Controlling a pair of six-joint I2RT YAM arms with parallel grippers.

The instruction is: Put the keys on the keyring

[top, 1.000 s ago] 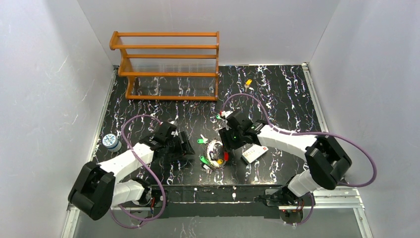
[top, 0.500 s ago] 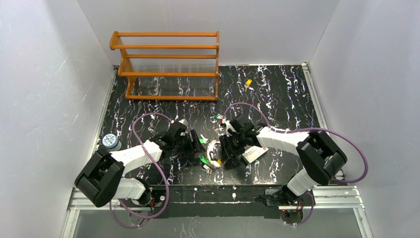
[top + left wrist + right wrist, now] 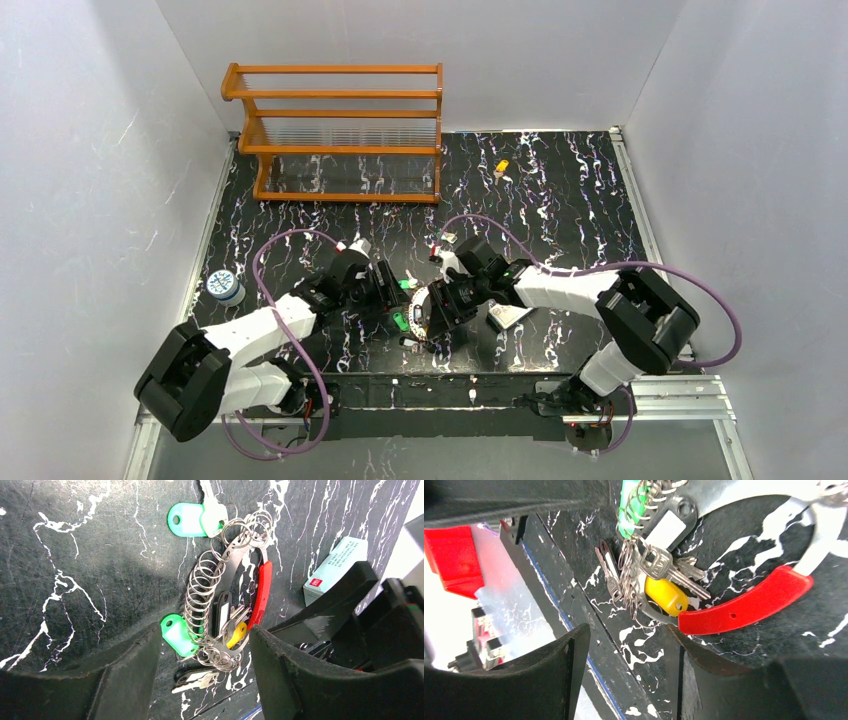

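- Both arms are in by the keyring (image 3: 420,305). It lies flat on the desk (image 3: 560,200), a little toward 6 o'clock from the middle, with its red section (image 3: 262,594) facing the white card (image 3: 332,567).
- The left gripper (image 3: 205,635) has its jaws well apart, hovering just left of the ring and holding nothing.
- The right gripper (image 3: 626,642) is parted and empty too, hovering beside the red section and a yellow-headed key (image 3: 665,596) in the bunch.
- A green key (image 3: 200,517) lies at the ring's 12 o'clock end in the left wrist view, touching the small split rings (image 3: 245,527). Whether it is threaded, I cannot tell.
- A loose yellow key (image 3: 501,168) sits well apart, at 1 o'clock from the ring.
- The step in hand looks like pinning the ring down.
- To do it well, clamp the plain band, away from the coil of little rings, and keep the red section free.
- The other arm should take a key by its plastic head, hole exposed.
- Closing on the bunch would likely drag everything along.
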